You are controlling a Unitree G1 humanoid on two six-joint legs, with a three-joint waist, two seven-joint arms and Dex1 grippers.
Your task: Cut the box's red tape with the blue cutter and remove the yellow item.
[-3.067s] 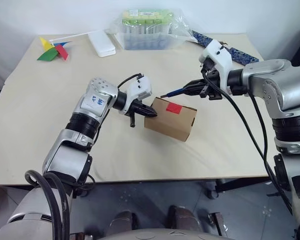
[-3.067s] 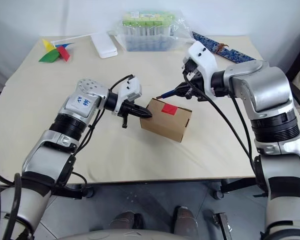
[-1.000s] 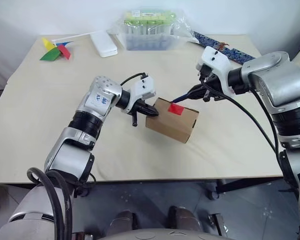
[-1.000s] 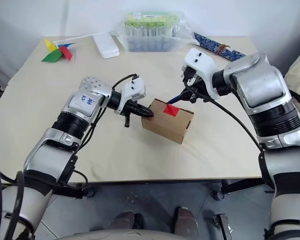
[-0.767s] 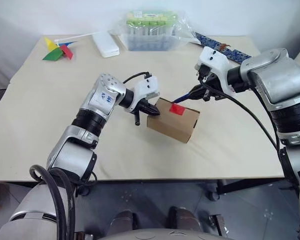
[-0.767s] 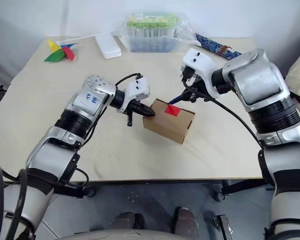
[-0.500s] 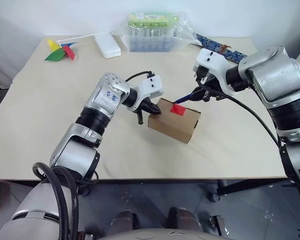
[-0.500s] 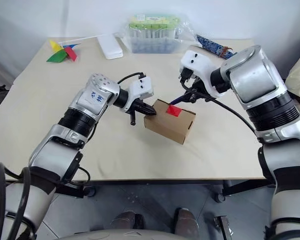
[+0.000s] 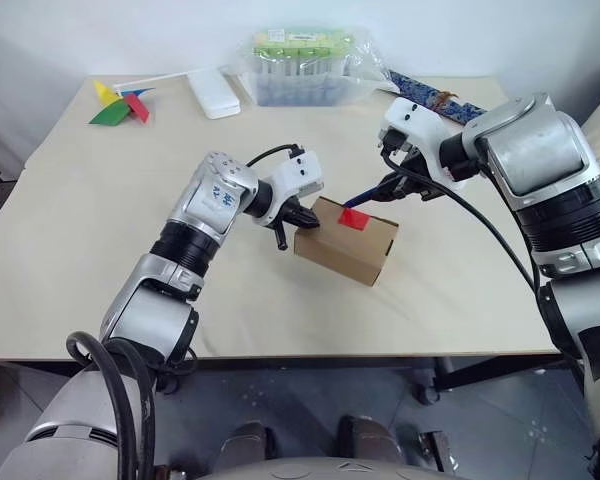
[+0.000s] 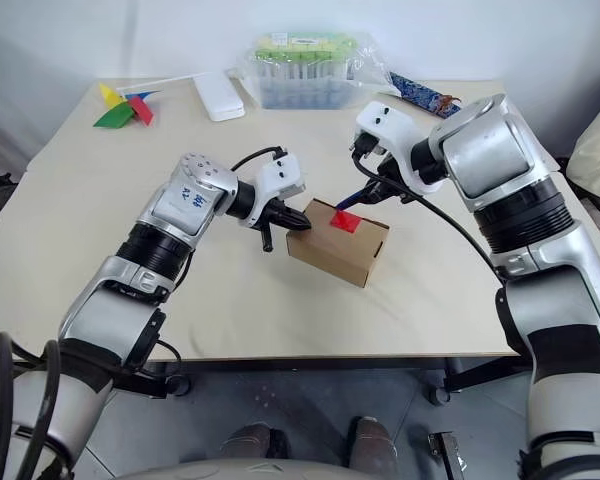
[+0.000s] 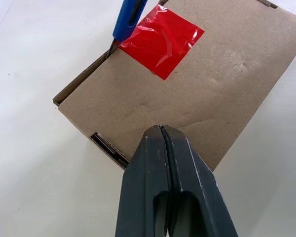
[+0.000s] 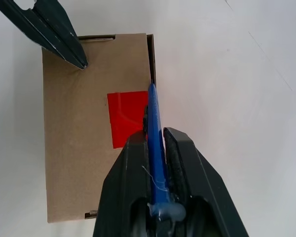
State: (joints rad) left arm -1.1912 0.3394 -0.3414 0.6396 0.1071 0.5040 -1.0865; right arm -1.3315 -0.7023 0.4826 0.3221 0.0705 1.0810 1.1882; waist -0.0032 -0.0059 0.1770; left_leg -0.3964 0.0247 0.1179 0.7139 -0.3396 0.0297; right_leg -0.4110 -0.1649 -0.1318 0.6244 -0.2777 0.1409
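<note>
One box [image 9: 345, 239], one blue cutter [image 12: 155, 148], one pinwheel [image 9: 119, 103], one tub [image 9: 298, 65], two claws.

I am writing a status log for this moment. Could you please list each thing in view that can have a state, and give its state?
box: closed, flaps down, resting on the table.
red tape: still stuck across the flap seam, no cut visible.
blue cutter: held, tip at the tape's edge by the seam.
right gripper: shut on the blue cutter.
left gripper: shut, tips on the box top near one end.
clear tub: green lids on.
</note>
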